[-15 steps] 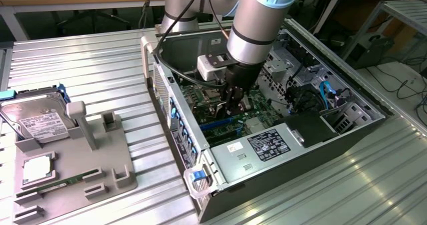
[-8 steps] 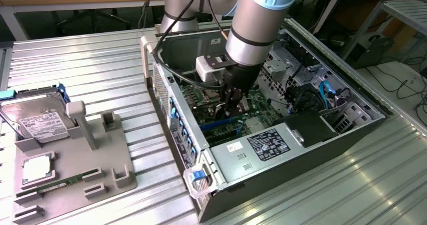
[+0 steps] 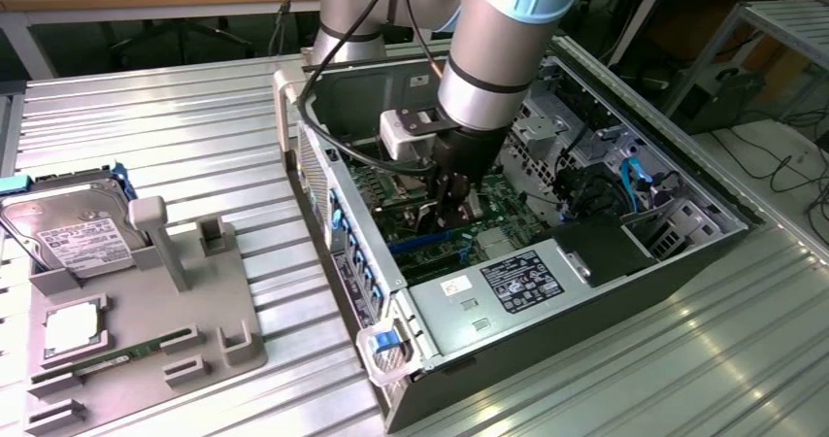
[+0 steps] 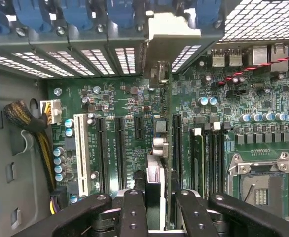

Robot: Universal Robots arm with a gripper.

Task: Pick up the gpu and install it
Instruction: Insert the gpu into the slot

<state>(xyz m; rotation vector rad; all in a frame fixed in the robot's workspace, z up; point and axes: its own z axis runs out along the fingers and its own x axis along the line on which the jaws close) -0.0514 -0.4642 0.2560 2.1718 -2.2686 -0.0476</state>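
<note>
The gpu [image 4: 156, 180] stands edge-on between my fingers [image 4: 133, 212], its pale metal bracket [image 4: 171, 29] at the far end by the case's rear slot openings. My gripper [image 4: 160, 197] is shut on the gpu. The card hangs just above the green motherboard [image 4: 120, 98], in line with the long black expansion slots [image 4: 121, 148]; I cannot tell whether it touches a slot. In the exterior view my gripper [image 3: 451, 214] reaches down inside the open computer case [image 3: 388, 359], over the motherboard [image 3: 499, 228]. The card itself is mostly hidden there behind the wrist.
A silver hard drive [image 3: 72, 228], a CPU chip [image 3: 76, 325] and a green memory stick [image 3: 123, 357] sit on a grey fixture [image 3: 194, 301] at the exterior view's left. Inside the case are a power supply [image 3: 518, 282], CPU socket [image 4: 260, 185], white slot [image 4: 81, 153] and cable bundle [image 4: 31, 123].
</note>
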